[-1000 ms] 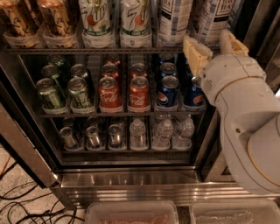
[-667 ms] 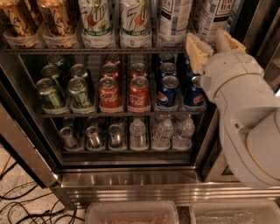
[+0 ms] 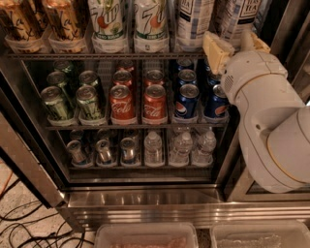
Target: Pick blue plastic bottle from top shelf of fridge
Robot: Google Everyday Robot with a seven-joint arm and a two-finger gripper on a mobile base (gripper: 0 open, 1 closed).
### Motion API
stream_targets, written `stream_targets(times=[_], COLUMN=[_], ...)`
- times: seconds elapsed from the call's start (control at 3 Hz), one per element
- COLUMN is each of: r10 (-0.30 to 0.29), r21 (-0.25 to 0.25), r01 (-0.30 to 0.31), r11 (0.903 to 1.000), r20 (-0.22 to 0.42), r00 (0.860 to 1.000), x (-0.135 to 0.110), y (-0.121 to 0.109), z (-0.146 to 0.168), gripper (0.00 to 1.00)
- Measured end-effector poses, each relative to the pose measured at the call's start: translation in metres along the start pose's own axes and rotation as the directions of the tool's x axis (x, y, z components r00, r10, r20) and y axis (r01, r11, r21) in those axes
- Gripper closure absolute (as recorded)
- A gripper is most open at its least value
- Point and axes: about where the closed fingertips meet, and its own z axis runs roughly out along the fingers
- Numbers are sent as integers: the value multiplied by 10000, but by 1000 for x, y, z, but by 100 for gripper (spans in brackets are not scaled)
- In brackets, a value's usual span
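Two tea bottles with pale blue-and-white checked labels stand at the right end of the top shelf (image 3: 72,56) of the fridge (image 3: 145,203). The blue plastic bottle (image 3: 238,14) nearest the arm is the right one; its twin (image 3: 193,22) stands just to its left. Their caps are cut off by the top edge of the view. My gripper (image 3: 236,46) is open at the foot of the right bottle. One cream finger (image 3: 215,51) sits at the bottle's left side and the other at its right. I cannot tell whether the fingers touch it.
Two 7up bottles (image 3: 131,24) and amber bottles (image 3: 43,22) fill the rest of the top shelf. Cans (image 3: 155,101) line the middle rack, and small cans and water bottles (image 3: 181,147) the lowest. My white arm (image 3: 271,126) covers the fridge's right side. Cables (image 3: 29,227) and plastic bins (image 3: 145,237) lie on the floor.
My gripper has crept slightly in toward the right checked-label bottle, its fingers still apart. Nothing on the shelves has moved.
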Motion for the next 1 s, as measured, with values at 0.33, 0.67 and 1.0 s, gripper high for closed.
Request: stream_targets(times=[0.33,0.67,1.0], r10=[128,-62,-429], r21=[228,545,877], r01=[-131,45,396], r11=[9997,9985,9954], r20=[131,308,355], r00=[9998,9995,9984], x=[-1,-6,-10], y=[-8,-19,-30], z=[9,13,16], gripper=[37,32,31])
